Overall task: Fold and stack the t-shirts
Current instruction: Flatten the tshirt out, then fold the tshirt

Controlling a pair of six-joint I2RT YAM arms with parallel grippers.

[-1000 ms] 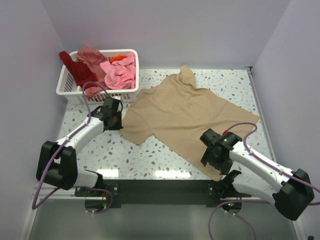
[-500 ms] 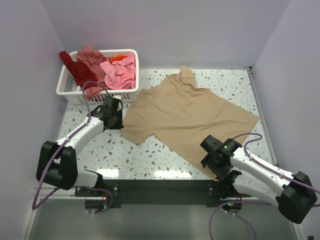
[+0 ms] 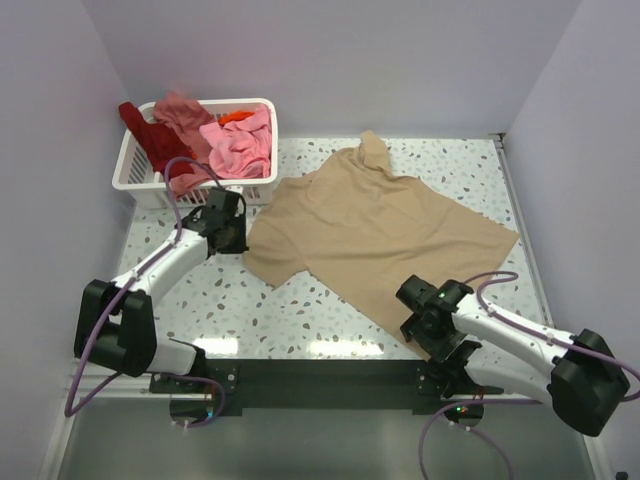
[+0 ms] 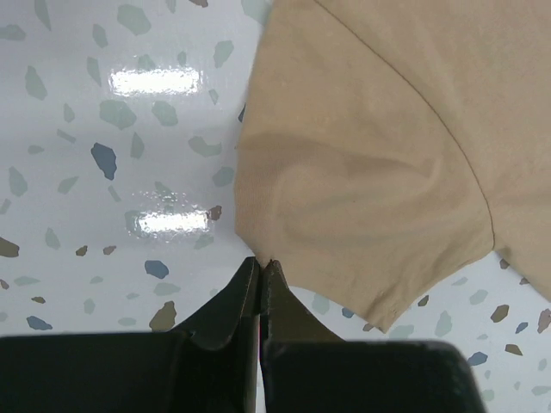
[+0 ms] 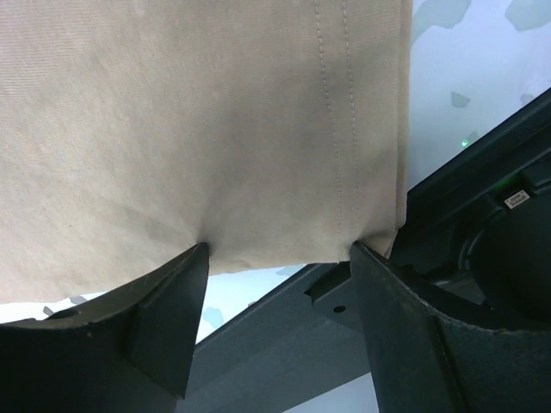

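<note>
A large tan t-shirt point(image 3: 380, 225) lies spread on the speckled table. My left gripper point(image 3: 231, 238) is shut at the edge of its left sleeve; in the left wrist view the jaws point(image 4: 261, 263) are closed with the tan t-shirt point(image 4: 370, 155) creased at their tips. My right gripper point(image 3: 430, 328) is low over the shirt's near corner. In the right wrist view it point(image 5: 280, 251) is open, its fingertips point(image 5: 200, 254) pressing on the hem of the tan t-shirt point(image 5: 198, 120). Pink point(image 3: 242, 146), salmon point(image 3: 180, 112), dark red point(image 3: 150, 138) and orange point(image 3: 236, 117) shirts lie in the basket.
A white slatted basket point(image 3: 135, 178) stands at the back left, just behind my left gripper. The dark base rail point(image 3: 320, 380) runs along the near edge, right under the right gripper, and shows in the right wrist view point(image 5: 284, 344). Walls close in on three sides.
My right gripper has moved down and toward the near edge, onto the shirt's near corner. My left gripper has hardly moved and stays shut at the sleeve.
</note>
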